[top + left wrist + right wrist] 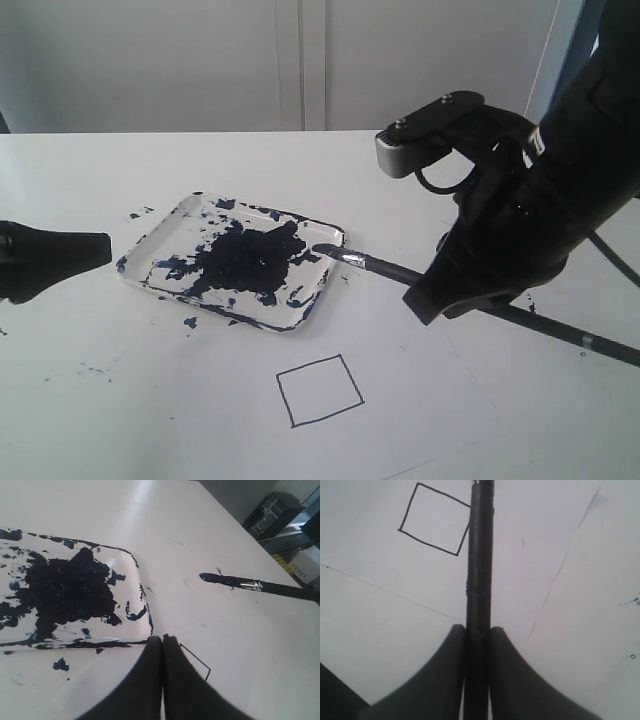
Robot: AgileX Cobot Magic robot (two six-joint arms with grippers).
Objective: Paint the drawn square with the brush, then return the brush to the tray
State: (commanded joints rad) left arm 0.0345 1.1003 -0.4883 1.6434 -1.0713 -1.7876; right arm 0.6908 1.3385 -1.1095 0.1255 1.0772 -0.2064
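The tray (322, 300), white and smeared with a blue-black blotch, sits left of centre on the table. The black-handled brush (380, 266) is held well above the table, its dark tip over the tray's right edge. My right gripper (422, 303) is shut on the handle (480, 555), the fingers (452, 645) pressed against both its sides. The drawn square (320, 390), blank white inside, lies in front of the tray; the right wrist view shows it (435, 519) beside the handle. My left gripper (100, 250) is shut and empty, left of the tray (142, 597).
The square is drawn on a white paper sheet (380, 580) whose edges show on the table. Stray blue paint specks (190, 322) dot the table around the tray. A pale wall (300, 60) runs behind the table's far edge.
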